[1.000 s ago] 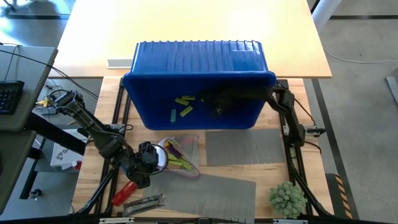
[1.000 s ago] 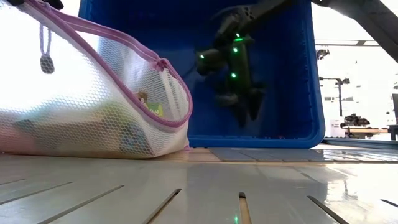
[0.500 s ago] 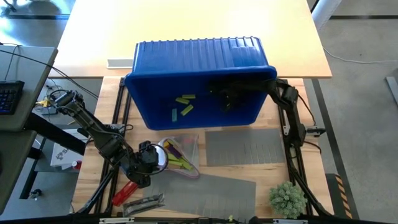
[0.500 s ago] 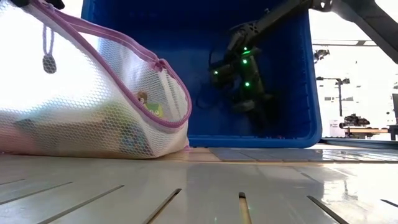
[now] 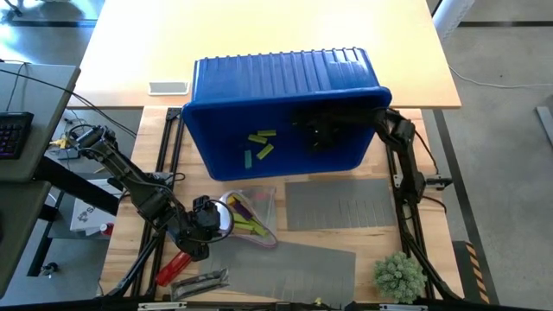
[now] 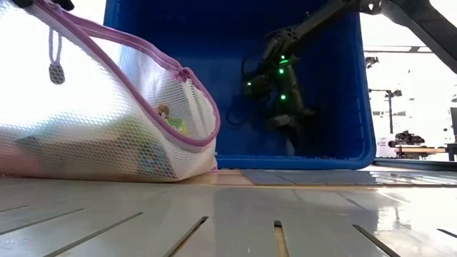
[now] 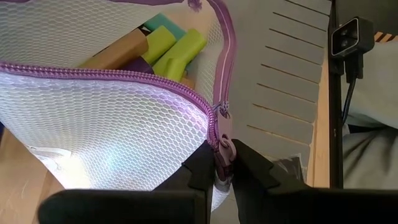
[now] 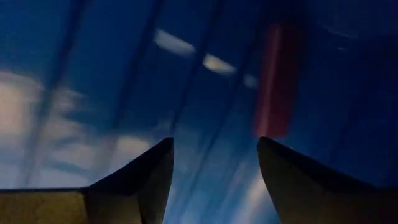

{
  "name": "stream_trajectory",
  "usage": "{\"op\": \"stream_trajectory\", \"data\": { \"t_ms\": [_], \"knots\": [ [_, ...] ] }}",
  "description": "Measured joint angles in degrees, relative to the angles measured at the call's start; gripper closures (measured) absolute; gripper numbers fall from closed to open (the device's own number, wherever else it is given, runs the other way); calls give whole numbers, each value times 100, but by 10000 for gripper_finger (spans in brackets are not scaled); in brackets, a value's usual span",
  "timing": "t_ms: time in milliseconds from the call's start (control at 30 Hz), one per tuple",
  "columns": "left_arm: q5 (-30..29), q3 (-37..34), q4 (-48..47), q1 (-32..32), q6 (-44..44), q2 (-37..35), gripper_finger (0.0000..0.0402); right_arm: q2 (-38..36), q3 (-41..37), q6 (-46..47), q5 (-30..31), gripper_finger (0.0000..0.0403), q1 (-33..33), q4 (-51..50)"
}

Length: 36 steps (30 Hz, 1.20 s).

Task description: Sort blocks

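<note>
right hand (image 5: 321,135): inside the blue bin (image 5: 281,73), fingers spread apart w/ nothing between them; in the right wrist view only blue bin wall shows past the tips, plus a blurred reddish streak I can't identify.
key relation: three lime blocks in bin (image 5: 258,145) lie to the side of the right hand, toward the left arm, near but not touching; each points a slightly different way, long axes roughly across the bin. Judgement: hand needs to shift sideways and turn its fingers across a block's short side.
nearer arm: right, by far; it's already in the bin w/ them.
left hand (image 7: 225,163): well apart from the bin, near the desk's front edge; pinched tight on the purple zipper edge of the mesh bag (image 7: 112,134), holding its mouth up and open.
blocks in bag (image 7: 177,51): just beyond the left hand's fingers, inside the mesh; lime, tan, a bit of teal and purple visible, lying jumbled.
in the way: bin walls box in the right arm, so approach is limited to from above/inside; blocks sit close together, so grabbing one may nudge the others (guess).
other stuff: red tool (image 5: 171,266) beside the left hand at the desk front; grey mats (image 5: 339,205) between bin and desk front; small green plant (image 5: 399,276) at the right front corner. None block the reach.
</note>
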Motion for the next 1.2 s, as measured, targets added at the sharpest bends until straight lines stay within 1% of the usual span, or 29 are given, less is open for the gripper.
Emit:
{"op": "stream_trajectory", "data": {
  "t_ms": [100,167,200,300,367,500,700,733,800,933,1067,1200],
  "knots": [
    [4,0,-1,0,0,0,378,0,0,68,-102,187,108,265],
    [4,0,-2,2,0,0,378,0,0,260,91,187,225,310],
    [4,0,0,0,0,-1,378,0,0,518,367,188,324,302],
    [4,0,-1,0,0,-1,378,0,-13,1532,1572,197,681,216],
    [4,0,-1,2,0,-1,378,-7,-149,2193,1956,212,874,399],
    [4,0,-1,0,0,0,378,-2,-614,3780,2490,264,1147,595],
    [4,0,-2,0,1,-2,378,2,-1230,5691,2919,369,1336,686],
    [3,0,-2,0,1,-1,378,4,-1258,5861,2969,384,1316,699],
    [4,0,-2,0,0,-1,378,3,-1294,5990,3161,397,1264,882],
    [-9,0,-2,0,2,0,378,2,-1296,6332,3336,386,1073,1053],
    [-4,0,0,1,2,0,378,1,-1307,6391,3310,390,788,1082],
    [-2,0,0,0,2,0,378,2,-1311,6453,3010,401,584,1124]
  ]
}}
